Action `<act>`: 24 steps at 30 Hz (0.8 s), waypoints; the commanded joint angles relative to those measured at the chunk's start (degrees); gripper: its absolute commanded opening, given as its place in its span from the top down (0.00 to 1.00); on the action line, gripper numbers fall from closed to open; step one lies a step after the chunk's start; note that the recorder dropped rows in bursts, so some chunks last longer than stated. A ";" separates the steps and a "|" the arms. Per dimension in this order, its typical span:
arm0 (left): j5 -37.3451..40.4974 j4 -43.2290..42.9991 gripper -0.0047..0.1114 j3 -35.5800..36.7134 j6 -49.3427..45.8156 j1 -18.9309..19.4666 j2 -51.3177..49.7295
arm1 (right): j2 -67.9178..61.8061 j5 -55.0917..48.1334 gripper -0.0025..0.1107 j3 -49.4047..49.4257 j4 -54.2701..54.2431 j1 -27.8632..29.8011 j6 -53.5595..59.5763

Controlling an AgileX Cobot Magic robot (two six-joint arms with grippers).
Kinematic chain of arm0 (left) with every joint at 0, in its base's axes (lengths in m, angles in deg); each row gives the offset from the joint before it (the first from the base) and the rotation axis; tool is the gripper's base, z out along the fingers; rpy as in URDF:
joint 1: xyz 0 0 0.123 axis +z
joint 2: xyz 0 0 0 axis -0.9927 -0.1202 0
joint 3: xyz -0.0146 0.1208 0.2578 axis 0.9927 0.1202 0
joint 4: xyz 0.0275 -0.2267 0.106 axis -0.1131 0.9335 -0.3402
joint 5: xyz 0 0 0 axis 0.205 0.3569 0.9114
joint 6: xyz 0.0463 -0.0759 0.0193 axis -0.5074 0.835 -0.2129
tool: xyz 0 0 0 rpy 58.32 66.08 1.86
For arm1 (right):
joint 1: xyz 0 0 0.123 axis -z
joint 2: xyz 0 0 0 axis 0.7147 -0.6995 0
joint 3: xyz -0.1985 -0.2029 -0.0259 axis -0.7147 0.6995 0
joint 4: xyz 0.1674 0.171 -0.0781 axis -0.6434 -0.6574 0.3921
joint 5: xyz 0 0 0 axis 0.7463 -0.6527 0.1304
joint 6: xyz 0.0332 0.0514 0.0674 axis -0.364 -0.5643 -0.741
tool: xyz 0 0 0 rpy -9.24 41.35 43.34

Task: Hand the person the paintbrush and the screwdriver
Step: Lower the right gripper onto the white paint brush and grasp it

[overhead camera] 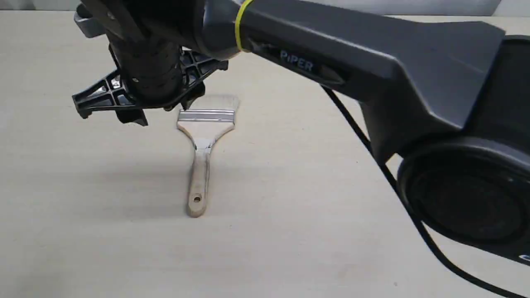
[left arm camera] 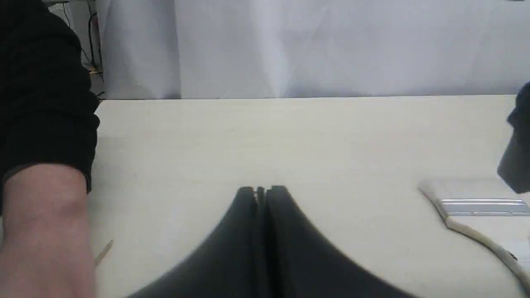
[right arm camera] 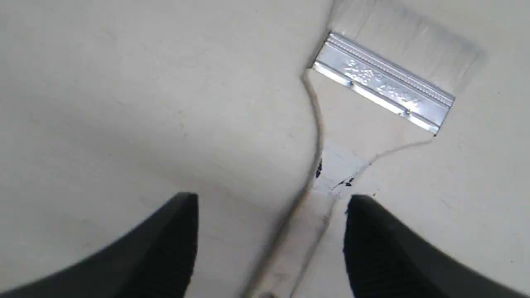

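The paintbrush (overhead camera: 201,153) lies flat on the table, bristles away and the holed handle end toward the camera. My right gripper (overhead camera: 159,111) hovers open well above the table, near the brush head. In the right wrist view the wooden handle runs between the spread fingers of the gripper (right arm camera: 269,198), below the silver band (right arm camera: 381,87), untouched. My left gripper (left arm camera: 261,190) is shut on nothing, high over the table. The person's bare forearm (left arm camera: 41,231) in a dark sleeve is beside it. A thin golden sliver (left arm camera: 103,252) pokes out by the forearm; I cannot tell whether it is the screwdriver.
The right arm's grey link (overhead camera: 372,62) and black cable (overhead camera: 389,174) cross the exterior view. A white curtain (left arm camera: 314,45) hangs behind the table's far edge. The brush (left arm camera: 476,207) lies off to one side of the left gripper.
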 commanded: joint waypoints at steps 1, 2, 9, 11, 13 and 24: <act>-0.34 0.05 0.96 0.12 0.12 -0.47 0.14 | -2.13 -0.75 0.49 0.21 1.57 0.14 -0.63; -0.34 0.05 0.96 0.12 0.12 -0.47 0.14 | -2.94 -0.75 0.49 0.21 2.39 0.14 -1.20; -0.34 0.05 0.96 0.12 0.12 -0.47 0.14 | -7.86 -0.75 0.49 0.21 2.67 1.79 -3.51; -0.34 0.05 0.96 0.12 0.12 -0.47 0.14 | -9.04 -0.75 0.49 0.21 -0.97 3.21 -3.41; -0.34 0.05 0.96 0.12 0.12 -0.47 0.14 | -10.10 -0.75 0.49 0.21 -2.86 4.26 -3.19; -0.34 0.05 0.96 0.12 0.12 -0.47 0.14 | -12.01 -0.75 0.49 0.85 -3.09 5.42 -3.19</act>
